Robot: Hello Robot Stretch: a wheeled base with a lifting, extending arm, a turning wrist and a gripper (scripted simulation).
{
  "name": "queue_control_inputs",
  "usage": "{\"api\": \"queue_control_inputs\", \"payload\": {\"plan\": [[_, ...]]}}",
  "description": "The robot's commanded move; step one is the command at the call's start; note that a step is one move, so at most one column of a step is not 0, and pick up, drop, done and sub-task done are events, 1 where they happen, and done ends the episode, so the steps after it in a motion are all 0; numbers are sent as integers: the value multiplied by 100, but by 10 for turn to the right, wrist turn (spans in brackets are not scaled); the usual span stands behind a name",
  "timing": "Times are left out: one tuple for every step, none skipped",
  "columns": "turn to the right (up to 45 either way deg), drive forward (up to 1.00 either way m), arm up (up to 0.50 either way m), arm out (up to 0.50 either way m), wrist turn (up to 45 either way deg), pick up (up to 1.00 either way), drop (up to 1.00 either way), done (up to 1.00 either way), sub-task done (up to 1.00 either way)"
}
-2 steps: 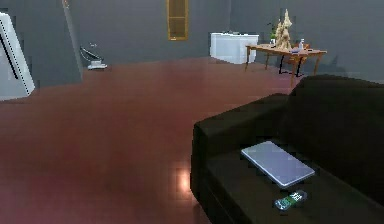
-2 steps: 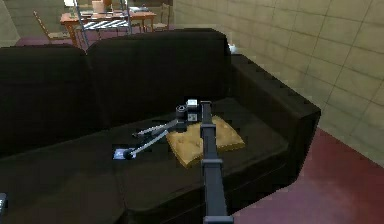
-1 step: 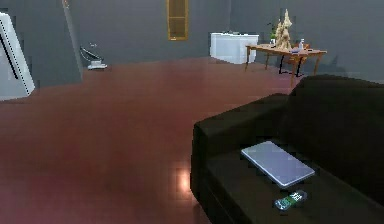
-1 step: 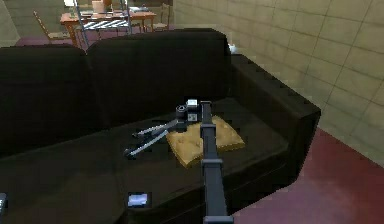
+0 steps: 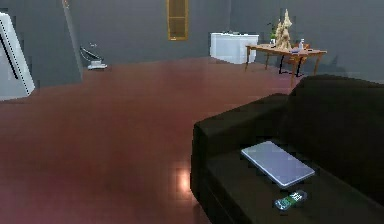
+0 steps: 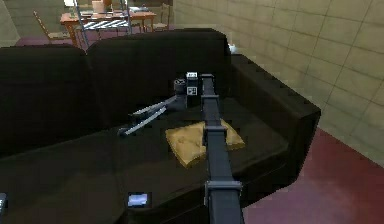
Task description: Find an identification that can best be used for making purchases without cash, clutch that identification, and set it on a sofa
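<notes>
**Forward view.** Logged black sofa (image 5: 330,130) at the view's right, on red-brown floor (image 5: 120,130). Noted grey laptop (image 5: 276,163) lying flat on the seat. Noted small dark-green flat thing (image 5: 290,202) just beside its near corner; could not tell card from phone. Marked far table (image 5: 262,48) carrying a statue (image 5: 286,30), well apart from the sofa.

**Arm side view.** Logged arm (image 6: 213,140) stretched across the sofa seat, with fingers (image 6: 148,115) aimed toward the view's left above the cushion. Could not tell whether fingers stood apart, together or clamped on anything, with dark cushion right behind them. Noted tan flat thing (image 6: 185,145) on the seat beneath the arm. Noted small dark thing (image 6: 138,200) with a bluish face near the seat's front edge.

**Card.** Could not place it for certain. Guessed either at the fingers or the green thing by the laptop.

**Step.** Judged it as the set-down on the sofa, going by the arm's reach over the seat. Judged next move as lowering onto bare cushion, off the tan thing.

**Views compared.** Got laptop and far room from the forward view. Got arm, fingers and tan thing from the arm side view.
</notes>
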Motion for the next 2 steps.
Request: {"api": "queue_control_inputs", "payload": {"plan": [[0,0,0,-8,0,0,0,0,0],[0,0,0,0,0,0,0,100,0]]}}
